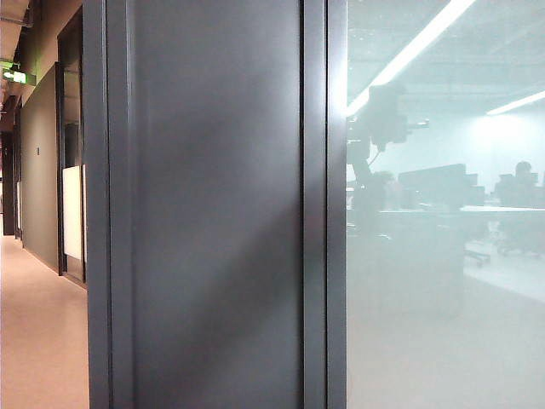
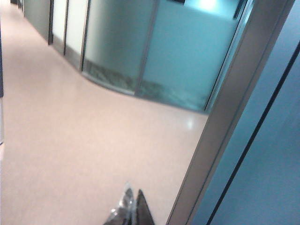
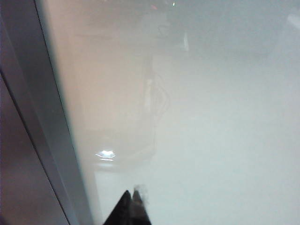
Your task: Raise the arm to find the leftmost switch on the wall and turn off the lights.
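Note:
The arm (image 1: 375, 141) shows only as a hazy dark silhouette in the frosted glass (image 1: 443, 324) of the exterior view: a slim column with a blocky head. Left of the glass stands the dark grey wall (image 1: 213, 213); no switch shows on it in any view. Lit strip lights (image 1: 421, 43) are reflected in the glass. In the left wrist view, my left gripper (image 2: 133, 196) is shut with nothing held, over the pinkish floor (image 2: 84, 154) beside a grey frame post (image 2: 225, 126). My right gripper (image 3: 131, 195) is shut and empty, close to frosted glass (image 3: 211, 140).
A corridor (image 1: 38, 332) runs along the left with doors and a green exit sign (image 1: 17, 76). Curved frosted partitions (image 2: 154, 51) line the far side of the floor. Desks and a seated dark figure (image 1: 521, 183) show dimly reflected in the glass.

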